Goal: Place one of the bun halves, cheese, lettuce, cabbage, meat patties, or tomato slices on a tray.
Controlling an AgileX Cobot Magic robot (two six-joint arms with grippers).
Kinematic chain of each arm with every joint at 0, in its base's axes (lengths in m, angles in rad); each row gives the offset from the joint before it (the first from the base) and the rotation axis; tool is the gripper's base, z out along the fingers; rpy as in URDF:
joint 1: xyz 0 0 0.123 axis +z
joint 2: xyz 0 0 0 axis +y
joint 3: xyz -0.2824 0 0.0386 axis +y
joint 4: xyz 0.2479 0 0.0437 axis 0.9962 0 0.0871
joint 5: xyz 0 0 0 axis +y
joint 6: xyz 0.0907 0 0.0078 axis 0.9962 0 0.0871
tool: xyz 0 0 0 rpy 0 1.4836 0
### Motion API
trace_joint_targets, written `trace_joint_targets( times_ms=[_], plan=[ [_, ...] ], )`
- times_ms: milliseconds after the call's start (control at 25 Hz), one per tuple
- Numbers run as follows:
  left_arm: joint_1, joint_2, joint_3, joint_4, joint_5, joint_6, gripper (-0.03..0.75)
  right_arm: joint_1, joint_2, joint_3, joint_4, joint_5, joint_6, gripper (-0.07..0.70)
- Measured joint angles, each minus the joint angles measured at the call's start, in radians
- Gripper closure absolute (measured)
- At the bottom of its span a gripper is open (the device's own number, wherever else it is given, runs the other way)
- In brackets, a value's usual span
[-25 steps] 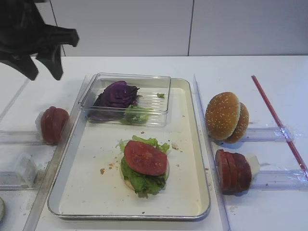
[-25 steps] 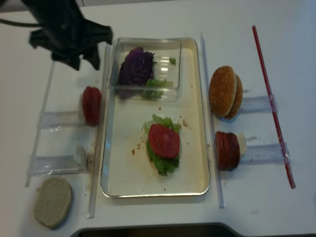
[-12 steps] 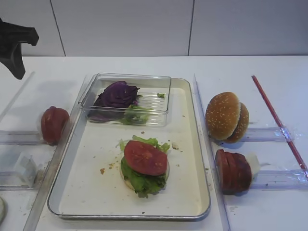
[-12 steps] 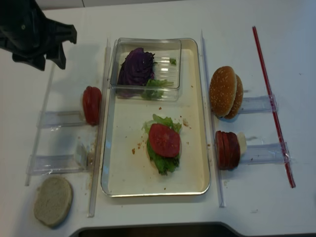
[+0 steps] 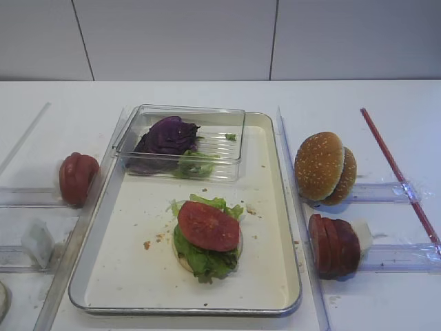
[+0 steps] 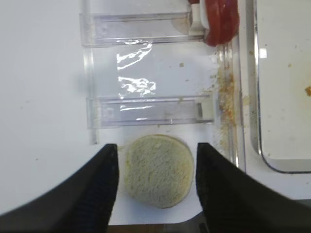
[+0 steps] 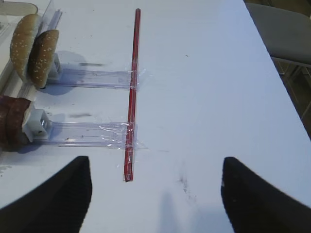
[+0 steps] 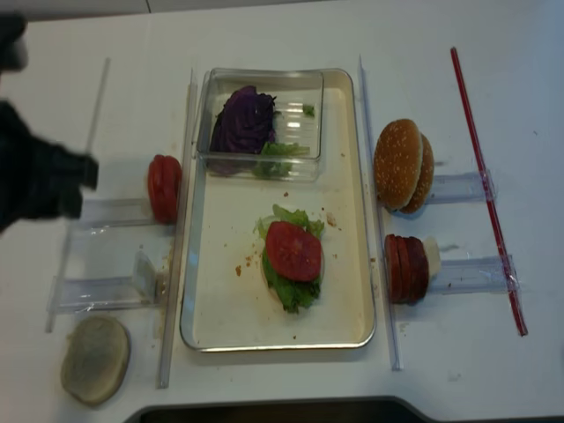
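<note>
Since the earlier frame the left gripper has swung from the far corner to above the left side, its height and distance from the pale bun half unclear, jaws spread, nothing held. Tray holds lettuce topped with tomato. Next: move on to the near left corner. Right gripper idle, open.

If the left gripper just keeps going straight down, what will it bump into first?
Probably the clear plastic rails or the table behind the pale flat bun half. In the left wrist view the bun half shows between the open fingers of the left gripper, but the gripper is tilted, and its height and how far it is from the bun half are unclear.
</note>
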Motion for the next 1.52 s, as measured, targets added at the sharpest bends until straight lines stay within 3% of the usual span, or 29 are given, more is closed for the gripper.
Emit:
trace_joint_targets(
  times_ms=[200, 680, 1040, 1360, 1520],
  plan=[
    [0.000, -0.261, 0.140, 0.048, 0.009, -0.003, 0.378, 0.000, 0.000, 0.000, 0.000, 0.000, 0.000, 0.067],
    [0.000, -0.726, 0.365, 0.035, 0.022, 0.000, 0.378, 0.000, 0.000, 0.000, 0.000, 0.000, 0.000, 0.067],
    [0.000, -0.975, 0.493, 0.007, 0.031, 0.039, 0.379, 0.000, 0.000, 0.000, 0.000, 0.000, 0.000, 0.067],
    [0.000, -1.102, 0.508, -0.072, 0.035, 0.149, 0.384, 0.000, 0.000, 0.000, 0.000, 0.000, 0.000, 0.067],
    [0.000, -1.102, 0.532, -0.080, -0.025, 0.202, 0.398, 0.000, 0.000, 0.000, 0.000, 0.000, -0.002, 0.067]
  ],
)
